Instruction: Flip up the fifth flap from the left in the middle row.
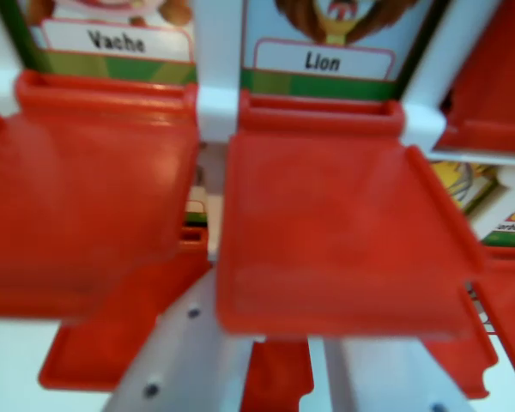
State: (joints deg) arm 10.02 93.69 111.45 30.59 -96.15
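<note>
Two red flaps fill the wrist view, both blurred and very close. The flap under the card marked "Lion" sticks out toward the camera. To its left, the flap under the card marked "Vache" does the same. My gripper comes up from the bottom edge as two white fingers, one under each side of the Lion flap. The flap's front edge covers the fingertips, so I cannot see whether they are open or shut. More red flaps lie lower down, between and beside the fingers.
A white frame post separates the two cards. Further red flaps and parts of other picture cards stand at the wrist view's right. A pale surface shows at the bottom left.
</note>
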